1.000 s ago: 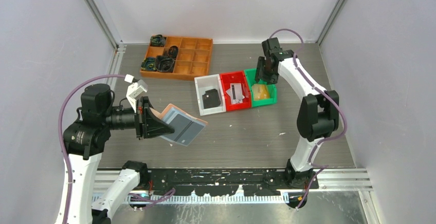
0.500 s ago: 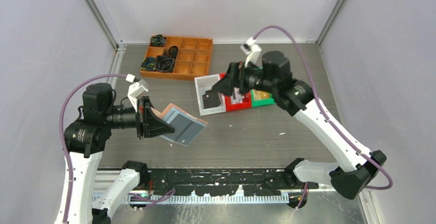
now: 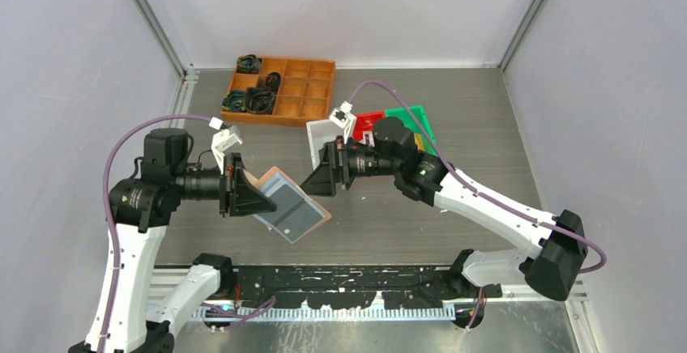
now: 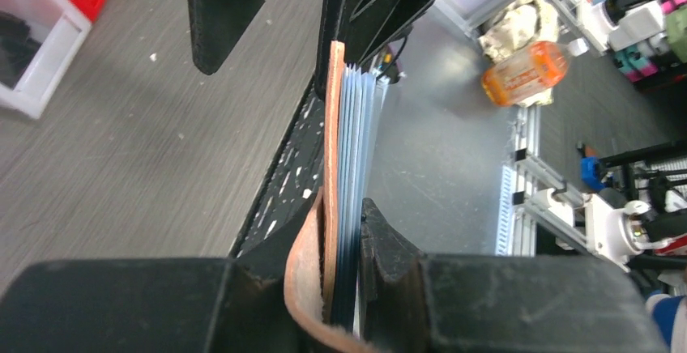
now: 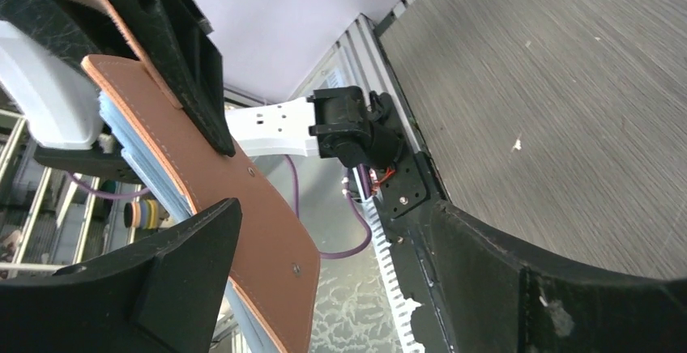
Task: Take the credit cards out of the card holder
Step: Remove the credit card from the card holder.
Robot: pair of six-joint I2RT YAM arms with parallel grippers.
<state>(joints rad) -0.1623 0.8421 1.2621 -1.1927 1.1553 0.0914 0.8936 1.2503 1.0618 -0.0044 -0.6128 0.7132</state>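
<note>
I've swung the right gripper (image 3: 310,185) back from the bins (image 3: 411,116), jaws now spread wide and empty (last drop done, I'd judge). It faces the card holder (image 3: 293,209), which the left gripper (image 3: 261,202) keeps pinched above the counter (image 3: 389,223), ready for another card.

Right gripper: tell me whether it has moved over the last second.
Yes. The black two-finger right gripper left the green plastic bin, swinging left and nearer, past the white plastic bin.
</note>
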